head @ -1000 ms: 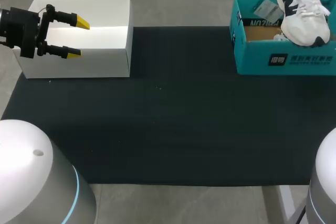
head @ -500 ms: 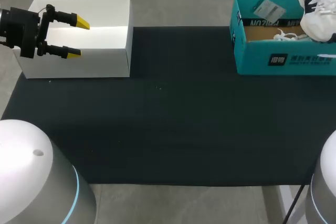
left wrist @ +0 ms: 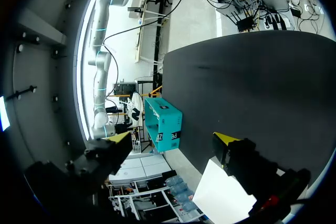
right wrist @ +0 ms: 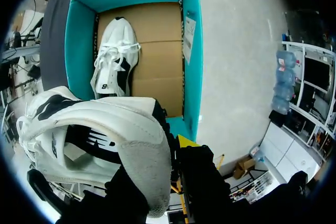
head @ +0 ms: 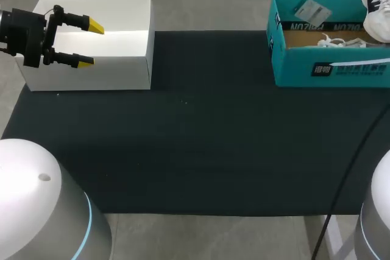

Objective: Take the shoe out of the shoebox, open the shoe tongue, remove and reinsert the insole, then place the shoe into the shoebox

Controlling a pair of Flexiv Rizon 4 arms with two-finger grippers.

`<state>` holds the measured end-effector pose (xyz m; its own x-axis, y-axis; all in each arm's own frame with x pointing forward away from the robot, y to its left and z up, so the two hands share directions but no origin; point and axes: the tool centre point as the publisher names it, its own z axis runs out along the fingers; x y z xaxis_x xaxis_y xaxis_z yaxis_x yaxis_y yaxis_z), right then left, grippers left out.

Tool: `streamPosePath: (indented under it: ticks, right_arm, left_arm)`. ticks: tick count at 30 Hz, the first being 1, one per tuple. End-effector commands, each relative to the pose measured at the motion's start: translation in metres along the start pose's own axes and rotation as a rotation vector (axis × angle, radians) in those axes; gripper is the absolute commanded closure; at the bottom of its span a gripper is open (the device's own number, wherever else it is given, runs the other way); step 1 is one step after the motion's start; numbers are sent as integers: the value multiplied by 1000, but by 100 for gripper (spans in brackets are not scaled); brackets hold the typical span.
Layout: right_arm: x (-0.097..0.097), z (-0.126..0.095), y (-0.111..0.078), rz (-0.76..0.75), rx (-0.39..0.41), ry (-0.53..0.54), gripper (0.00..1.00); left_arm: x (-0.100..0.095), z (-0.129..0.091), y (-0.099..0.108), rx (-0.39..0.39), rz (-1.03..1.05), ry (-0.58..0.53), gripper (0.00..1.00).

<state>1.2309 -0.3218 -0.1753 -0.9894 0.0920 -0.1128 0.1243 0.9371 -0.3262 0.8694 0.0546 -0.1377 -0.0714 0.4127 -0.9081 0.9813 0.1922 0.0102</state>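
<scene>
Fingers of our right claw (right wrist: pixel 170 150) pinch the heel of a shoe (head: pixel 378 4), held above the far right corner of the shoebox (head: pixel 332 68). A second shoe (right wrist: pixel 115 56) lies inside the shoebox. Well left of the shoebox, our left claw (head: pixel 90 44) gapes wide, holding nothing, over a white box (head: pixel 116 71).

Two shoes (right wrist: pixel 115 56) (right wrist: pixel 94 129), one shoebox (head: pixel 329 68), one white box (head: pixel 91 74)

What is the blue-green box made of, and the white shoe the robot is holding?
The box looks like cardboard: plain brown inside, matte printed teal outside. The shoe seems to be soft white fabric or leather-like panels with black patches, cloth laces and a rougher grey heel piece. The exact fabric is hard to tell.
</scene>
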Motion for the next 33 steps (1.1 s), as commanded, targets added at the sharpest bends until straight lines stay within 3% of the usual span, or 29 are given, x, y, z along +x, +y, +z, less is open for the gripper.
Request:
streamPosePath:
  ticks: [1,6,12,16,23,25,33]
  right_arm:
    - [-18,11,-8,48,-8,103,100]
    - [-11,10,-17,201,-67,125,100]
    - [-7,9,-22,538,-67,181,100]
    - [-11,14,-24,759,6,279,100]
    - [-11,7,-25,1006,-78,379,100]
    - [-8,5,-28,1077,-36,350,100]
    - [4,-5,-42,1285,-249,426,100]
  left_arm:
    - [0,0,0,0,1,3,0]
    - [0,0,0,0,1,3,0]
    - [0,0,0,0,1,3,0]
    - [0,0,0,0,1,3,0]
    - [0,0,0,0,1,3,0]
    - [0,0,0,0,1,3,0]
    - [0,0,0,0,1,3,0]
